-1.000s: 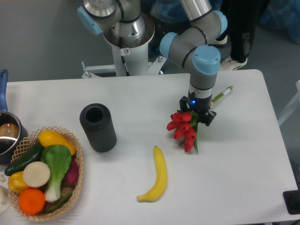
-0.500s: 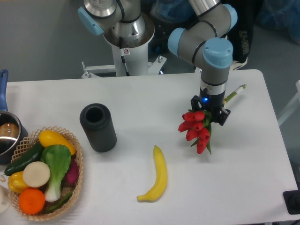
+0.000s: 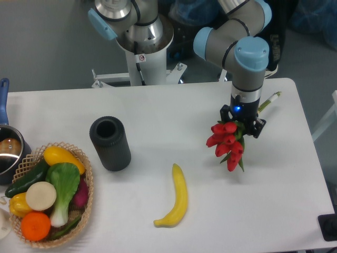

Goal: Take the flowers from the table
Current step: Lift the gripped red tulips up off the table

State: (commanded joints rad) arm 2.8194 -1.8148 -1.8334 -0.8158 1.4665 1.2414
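Note:
The flowers (image 3: 226, 144), red tulip buds with green leaves, hang from my gripper (image 3: 242, 123) at the right of the white table (image 3: 158, 110). The buds point down and to the left. The pale stem end (image 3: 269, 99) sticks out up and to the right behind the gripper. The gripper is shut on the bunch just above the buds and holds it above the tabletop. The fingers are mostly hidden by the wrist and the blooms.
A yellow banana (image 3: 175, 197) lies at the front middle. A black cylinder cup (image 3: 109, 143) stands left of centre. A wicker basket (image 3: 84, 174) of vegetables sits at the front left, with a pot (image 3: 7, 150) behind it. The robot base (image 3: 142, 42) is at the back.
My gripper has moved to the right and up with the flowers in it. The bunch has travelled along with it. Nothing else moved.

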